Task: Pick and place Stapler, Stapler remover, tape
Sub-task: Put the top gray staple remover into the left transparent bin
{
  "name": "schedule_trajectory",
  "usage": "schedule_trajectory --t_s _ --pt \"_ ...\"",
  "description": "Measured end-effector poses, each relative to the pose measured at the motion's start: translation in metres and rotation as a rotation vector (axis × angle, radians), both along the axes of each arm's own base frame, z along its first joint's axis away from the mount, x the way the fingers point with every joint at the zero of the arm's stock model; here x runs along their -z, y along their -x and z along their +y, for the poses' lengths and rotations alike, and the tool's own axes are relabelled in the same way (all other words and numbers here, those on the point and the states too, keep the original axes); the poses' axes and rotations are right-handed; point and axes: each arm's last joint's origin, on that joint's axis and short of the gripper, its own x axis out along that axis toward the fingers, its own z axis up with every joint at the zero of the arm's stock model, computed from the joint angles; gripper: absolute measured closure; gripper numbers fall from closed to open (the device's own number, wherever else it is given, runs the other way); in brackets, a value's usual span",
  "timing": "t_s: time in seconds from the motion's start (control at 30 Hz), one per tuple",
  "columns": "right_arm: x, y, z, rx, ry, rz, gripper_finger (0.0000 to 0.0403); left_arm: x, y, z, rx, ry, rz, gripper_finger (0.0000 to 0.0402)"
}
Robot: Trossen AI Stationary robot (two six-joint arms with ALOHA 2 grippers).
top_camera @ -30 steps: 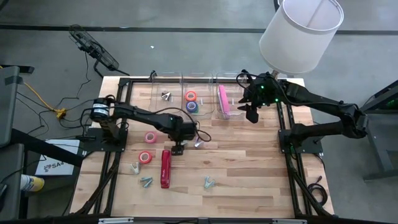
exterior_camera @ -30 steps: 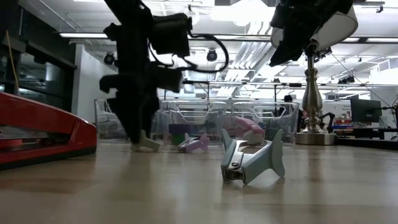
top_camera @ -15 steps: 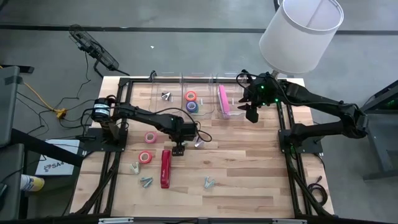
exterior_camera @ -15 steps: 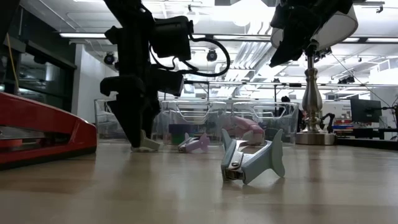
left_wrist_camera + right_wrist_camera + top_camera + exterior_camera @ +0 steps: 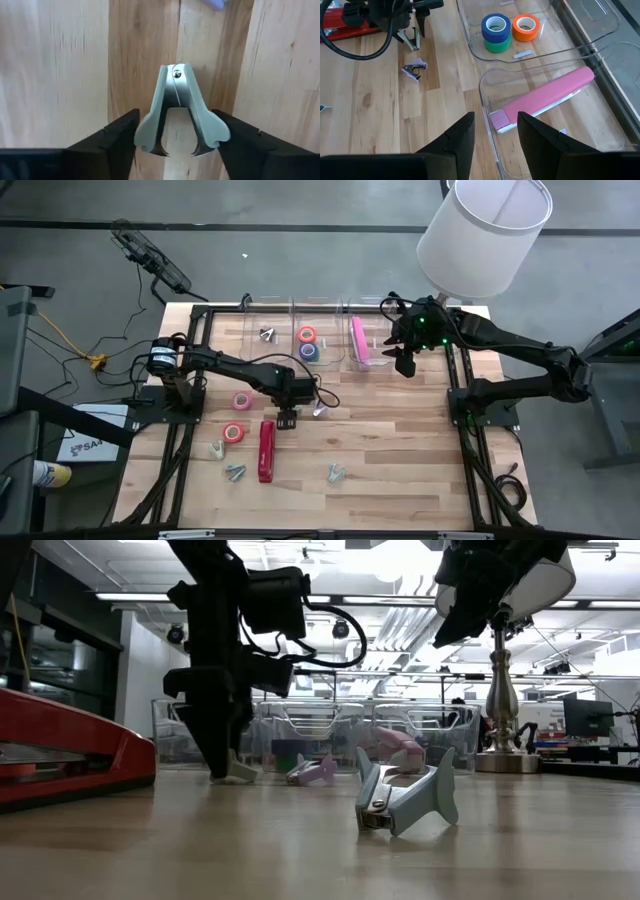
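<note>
My left gripper [image 5: 287, 418] is down at the table near its middle, open. Its fingers stand on either side of a pale grey-green staple remover [image 5: 180, 115]; the low view shows that remover [image 5: 238, 770] on the wood. A red stapler [image 5: 267, 450] lies just nearer. Pink tape rolls [image 5: 241, 400] [image 5: 233, 432] lie to the left. My right gripper [image 5: 405, 363] is open and empty above the right clear bin, which holds a pink stapler [image 5: 545, 97]. Blue, green and orange tape rolls [image 5: 496, 30] sit in the middle bin. My left gripper's fingers [image 5: 117, 135] come from above and flank the staple remover's two wings [image 5: 145, 137] at its wide end. The remover lies flat on the table. I cannot tell whether the fingers touch it.
A purple staple remover [image 5: 320, 410] lies just right of my left gripper. Other removers lie near the front [image 5: 217, 449] [image 5: 235, 472] [image 5: 336, 473], and one sits in the left bin [image 5: 267, 333]. A white lamp [image 5: 485, 235] stands at the far right corner.
</note>
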Motion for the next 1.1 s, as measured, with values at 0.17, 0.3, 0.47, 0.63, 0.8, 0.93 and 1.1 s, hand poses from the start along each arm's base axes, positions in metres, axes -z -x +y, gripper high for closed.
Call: schedule_trajectory --t_s 0.17,0.3,0.47,0.63,0.8,0.93,1.1 --pt "0.0 0.0 0.0 0.0 0.0 0.0 0.0263 0.0 0.0 0.0 -0.005 0.002 0.001 0.0227" --pt "0.0 0.0 0.0 0.0 0.0 0.0 0.0263 0.0 0.0 0.0 -0.002 0.014 0.001 0.0268" --pt "0.0 0.0 0.0 0.0 0.0 0.0 0.0263 0.0 0.0 0.0 -0.002 0.017 0.001 0.0308" --pt "0.0 0.0 0.0 0.0 0.0 0.0 0.0263 0.0 0.0 0.0 -0.006 0.018 0.001 0.0308" --pt "0.0 0.0 0.0 0.0 0.0 0.0 0.0263 -0.001 0.001 0.0 -0.023 0.027 0.014 0.0303" --pt "0.0 0.0 0.0 0.0 0.0 0.0 0.0263 -0.009 0.0 0.0 -0.023 0.027 0.05 0.0301" --pt "0.0 0.0 0.0 -0.001 0.0 0.0 0.0263 -0.026 -0.001 0.0 -0.026 0.016 0.103 0.03"
